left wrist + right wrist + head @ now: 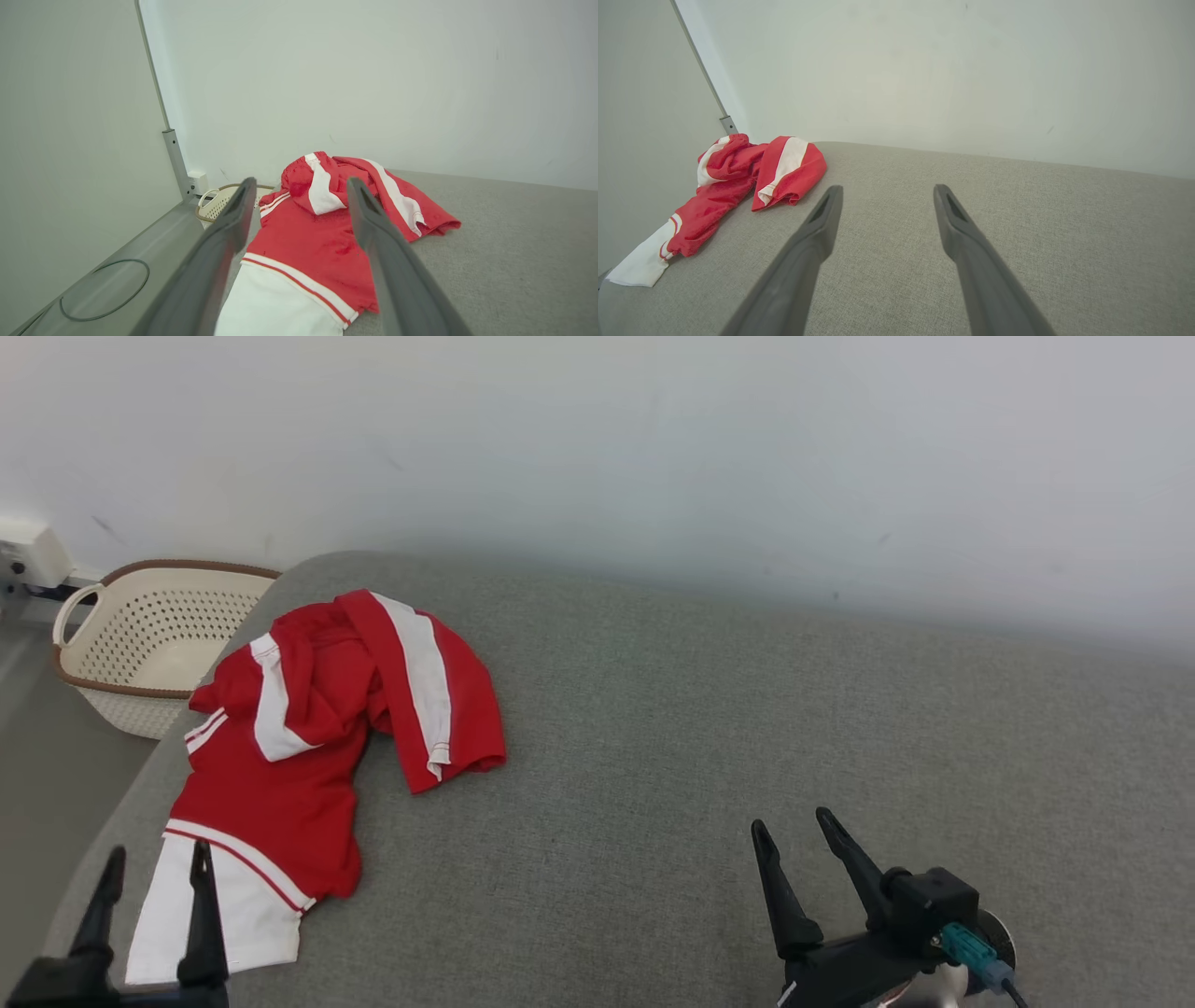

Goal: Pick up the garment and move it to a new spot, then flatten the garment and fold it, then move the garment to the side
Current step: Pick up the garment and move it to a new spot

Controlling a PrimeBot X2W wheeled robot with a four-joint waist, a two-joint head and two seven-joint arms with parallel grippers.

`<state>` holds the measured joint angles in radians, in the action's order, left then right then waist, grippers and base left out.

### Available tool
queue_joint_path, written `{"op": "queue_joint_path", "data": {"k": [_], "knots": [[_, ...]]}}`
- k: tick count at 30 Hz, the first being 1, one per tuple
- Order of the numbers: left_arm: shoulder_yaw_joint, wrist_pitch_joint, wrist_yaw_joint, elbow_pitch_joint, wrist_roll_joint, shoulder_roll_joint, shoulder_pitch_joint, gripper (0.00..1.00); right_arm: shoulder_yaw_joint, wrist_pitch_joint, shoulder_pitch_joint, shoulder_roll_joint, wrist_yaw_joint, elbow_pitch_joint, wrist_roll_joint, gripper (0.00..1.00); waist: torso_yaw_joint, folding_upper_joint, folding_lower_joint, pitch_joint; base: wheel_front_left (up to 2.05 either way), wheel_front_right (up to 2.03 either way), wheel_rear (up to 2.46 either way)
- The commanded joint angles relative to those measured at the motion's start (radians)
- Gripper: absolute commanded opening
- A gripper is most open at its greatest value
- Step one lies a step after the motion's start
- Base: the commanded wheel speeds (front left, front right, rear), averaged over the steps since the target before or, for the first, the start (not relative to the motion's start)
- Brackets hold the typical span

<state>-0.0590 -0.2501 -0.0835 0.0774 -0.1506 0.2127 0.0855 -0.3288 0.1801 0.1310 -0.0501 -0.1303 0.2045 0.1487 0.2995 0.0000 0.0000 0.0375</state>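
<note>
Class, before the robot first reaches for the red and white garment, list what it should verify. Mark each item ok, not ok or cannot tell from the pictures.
1. Left gripper open and empty: ok, fingers apart, nothing between them.
2. Right gripper open and empty: ok, it is over the grey cushion, away from the cloth.
3. Garment in sight and free: ok, held by neither gripper.
4. Garment flat: not ok, it is bunched and folded over itself.
5. Room for a new spot: ok, the cushion stretches wide to the garment's right.
6. Left fingers touching the white end: cannot tell.
</note>
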Motion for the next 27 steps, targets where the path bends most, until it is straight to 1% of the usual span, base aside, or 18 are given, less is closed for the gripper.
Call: {"op": "queue_joint_path", "data": {"k": [1,7,13,18,20,23,27], "knots": [[-0.005,-0.002,0.004,0.005,-0.009,0.011,0.029,1.00,-0.005,-0.001,0.016,0.000,-0.001,-0.006,-0.008,1.00,-0.029,0.0000,0.0000,-0.022,0.00,0.00,0.00],[-0.022,0.005,0.038,0.042,-0.032,0.059,0.146,1.00,-0.019,-0.002,0.047,0.000,-0.001,-0.021,-0.019,1.00,-0.089,0.0000,0.0000,-0.068,0.00,0.00,0.00],[-0.051,0.026,0.079,0.122,-0.083,0.114,0.268,1.00,-0.025,-0.005,0.077,0.000,-0.001,-0.031,-0.029,1.00,-0.151,0.0000,0.0000,-0.123,0.00,0.00,0.00],[-0.068,0.049,0.101,0.190,-0.095,0.169,0.342,1.00,-0.032,0.004,0.101,0.000,-0.001,-0.033,-0.033,1.00,-0.210,0.0000,0.0000,-0.169,0.00,0.00,0.00],[-0.070,0.052,0.105,0.205,-0.106,0.173,0.359,1.00,-0.030,0.006,0.105,0.000,-0.001,-0.033,-0.034,1.00,-0.220,0.0000,0.0000,-0.177,0.00,0.00,0.00],[-0.072,0.059,0.118,0.247,-0.116,0.193,0.403,1.00,-0.030,0.009,0.113,0.000,-0.001,-0.033,-0.035,1.00,-0.249,0.0000,0.0000,-0.203,0.00,0.00,0.00],[-0.060,0.072,0.128,0.303,-0.096,0.234,0.453,1.00,-0.034,0.015,0.131,0.000,-0.001,-0.032,-0.035,1.00,-0.282,0.0000,0.0000,-0.234,0.00,0.00,0.00]]}}
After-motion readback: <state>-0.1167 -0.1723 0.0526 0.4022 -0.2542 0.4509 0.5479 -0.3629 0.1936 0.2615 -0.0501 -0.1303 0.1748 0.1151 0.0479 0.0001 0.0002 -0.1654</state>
